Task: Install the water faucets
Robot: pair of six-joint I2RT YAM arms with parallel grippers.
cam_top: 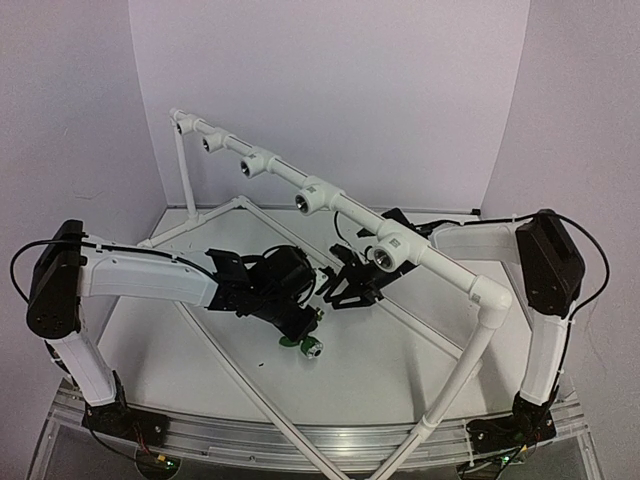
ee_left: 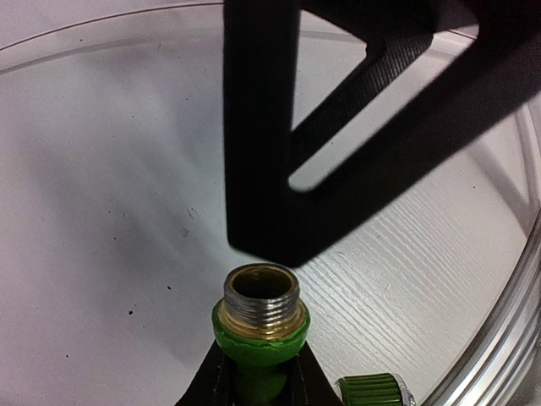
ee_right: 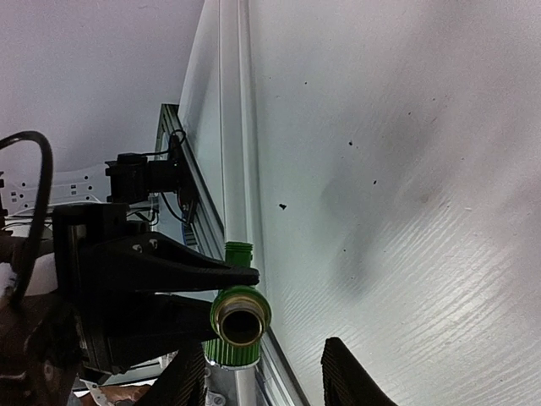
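The green faucet (cam_top: 306, 346) hangs just above the table in my left gripper (cam_top: 303, 326), which is shut on its green body. In the left wrist view its silver threaded end (ee_left: 260, 306) points up and towards the camera, with my left gripper (ee_left: 259, 385) clamped around the neck below it. My right gripper (cam_top: 350, 288) is open and empty, just right of the faucet. In the right wrist view the faucet (ee_right: 240, 320) faces the camera, a little left of the gap in my right gripper (ee_right: 262, 382). My right fingers (ee_left: 262, 169) loom above the faucet in the left wrist view.
A white pipe frame (cam_top: 330, 200) crosses the table diagonally, carrying several tee fittings with dark holes. The nearest tee (cam_top: 389, 250) sits just right of my right gripper. A lower pipe (ee_right: 230, 127) and the table's metal front rail (cam_top: 300, 435) bound the space.
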